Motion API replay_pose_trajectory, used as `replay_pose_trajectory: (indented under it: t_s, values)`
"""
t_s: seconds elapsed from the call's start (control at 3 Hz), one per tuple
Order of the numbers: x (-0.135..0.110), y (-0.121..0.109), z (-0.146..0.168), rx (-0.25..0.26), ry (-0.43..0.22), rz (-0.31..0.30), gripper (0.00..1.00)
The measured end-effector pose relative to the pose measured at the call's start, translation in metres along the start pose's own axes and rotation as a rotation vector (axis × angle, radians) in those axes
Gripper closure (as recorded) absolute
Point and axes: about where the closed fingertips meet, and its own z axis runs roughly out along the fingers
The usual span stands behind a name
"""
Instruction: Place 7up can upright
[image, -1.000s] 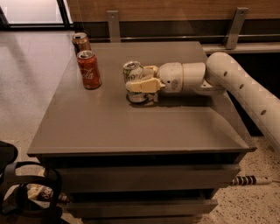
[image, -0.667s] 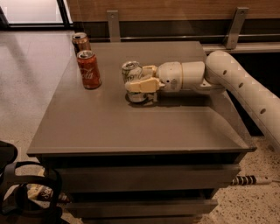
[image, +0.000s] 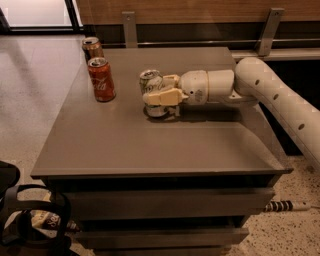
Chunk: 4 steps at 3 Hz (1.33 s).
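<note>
The 7up can, whitish-silver with green marks, stands upright on the grey table near its middle. My gripper reaches in from the right, its cream fingers closed around the can's body at mid height. The can's lower part is partly hidden behind the front finger. The white arm stretches off to the right edge.
A red Coca-Cola can stands upright left of the 7up can. A copper-brown can stands behind it at the table's far left corner. A wooden wall with metal brackets runs behind. A dark bag lies on the floor at the lower left.
</note>
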Motion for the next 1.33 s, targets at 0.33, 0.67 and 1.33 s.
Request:
replay_pose_trajectory:
  t_s: [0.33,0.67,1.33]
  values:
    - [-0.0034,0.0003,-0.0005,0.0,0.0,0.0,1.0]
    - [-0.0036,0.0003,-0.0005,0.0,0.0,0.0,0.84]
    - [-0.0044,0.0014,0.0026,-0.006,0.0,0.0,0.37]
